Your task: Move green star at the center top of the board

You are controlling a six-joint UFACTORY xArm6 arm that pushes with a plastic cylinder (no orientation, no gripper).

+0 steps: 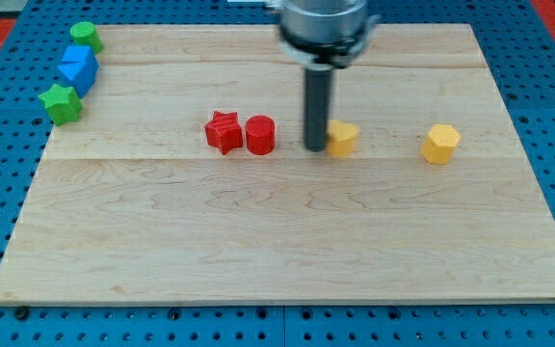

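Pale wooden board (287,241) on blue pegboard: my tip (315,147), bare and holding nothing, touches a yellow block (343,138) mid-board, while the green star-shaped block (61,103) waits at the left edge, unpushed.

just one cam here, looking down at an angle from the near edge of the desk (287,251), whole board in frame, fairly close.

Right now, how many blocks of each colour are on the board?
Green: 2, star, cylinder
Blue: 2, cube, triangle
Red: 2, star, cylinder
Yellow: 2, one by my tip, one right
Total: 8
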